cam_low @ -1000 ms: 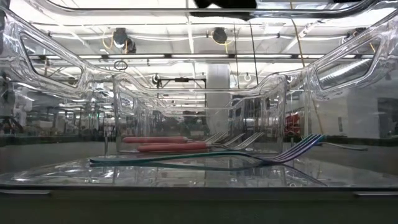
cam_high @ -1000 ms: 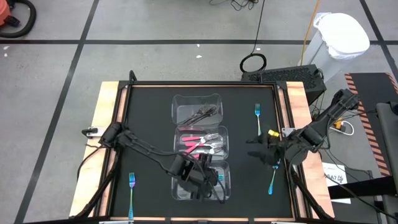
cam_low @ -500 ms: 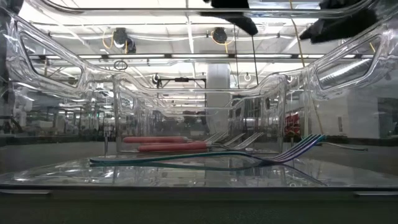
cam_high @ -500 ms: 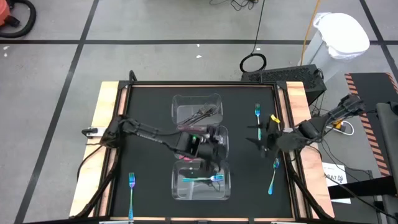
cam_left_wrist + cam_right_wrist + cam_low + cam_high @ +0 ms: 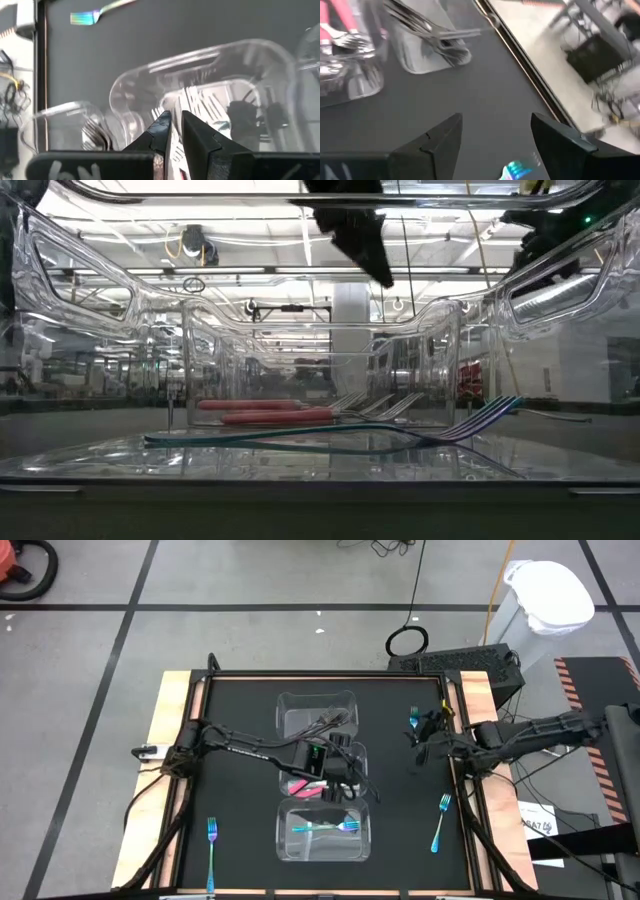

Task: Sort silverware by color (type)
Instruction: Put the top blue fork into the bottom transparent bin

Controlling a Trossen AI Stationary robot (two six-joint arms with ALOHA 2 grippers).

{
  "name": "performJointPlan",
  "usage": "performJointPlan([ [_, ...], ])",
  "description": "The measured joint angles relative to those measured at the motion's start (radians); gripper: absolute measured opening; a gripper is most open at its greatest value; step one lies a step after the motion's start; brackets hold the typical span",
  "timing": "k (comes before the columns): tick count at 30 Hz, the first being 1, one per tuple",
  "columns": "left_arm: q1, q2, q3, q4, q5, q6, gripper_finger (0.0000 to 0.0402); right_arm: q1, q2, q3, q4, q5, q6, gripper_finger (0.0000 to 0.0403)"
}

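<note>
Two arms reach over the table. The left gripper (image 5: 348,772) hangs over the pink forks (image 5: 305,787) in the middle box, fingers nearly closed and empty. The right gripper (image 5: 420,728), fingers wide, hides a blue fork (image 5: 516,170).

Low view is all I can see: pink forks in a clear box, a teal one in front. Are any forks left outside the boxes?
Observer: Yes, three teal ones lie loose on the black table: the left fork, the right fork and the far-right fork.
Operator: Is an arm near any?
Observer: The right gripper hovers open over the far-right fork.
Operator: And the other arm?
Observer: The left gripper is above the middle box.
</note>
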State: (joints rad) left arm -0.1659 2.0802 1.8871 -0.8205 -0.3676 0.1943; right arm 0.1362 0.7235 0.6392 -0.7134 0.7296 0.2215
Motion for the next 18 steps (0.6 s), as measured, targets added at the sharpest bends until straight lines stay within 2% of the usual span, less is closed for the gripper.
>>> performJointPlan([
  [4,0.028,-0.012,-0.041,0.01,0.0,-0.026,0.0047,-0.061,0.016,0.0,-0.019,-0.003,0.044,0.0231],
  [8,0.044,-0.035,-0.06,0.038,0.001,-0.034,0.0047,-0.132,0.049,-0.001,-0.023,-0.072,0.055,0.0231],
  [15,0.025,-0.068,-0.062,0.034,0.001,-0.058,0.0047,-0.25,0.162,-0.032,0.02,-0.159,0.038,0.0231],
  [18,0.003,-0.071,-0.062,0.022,-0.008,-0.058,0.0047,-0.298,0.224,-0.038,0.034,-0.163,0.03,0.0231],
])
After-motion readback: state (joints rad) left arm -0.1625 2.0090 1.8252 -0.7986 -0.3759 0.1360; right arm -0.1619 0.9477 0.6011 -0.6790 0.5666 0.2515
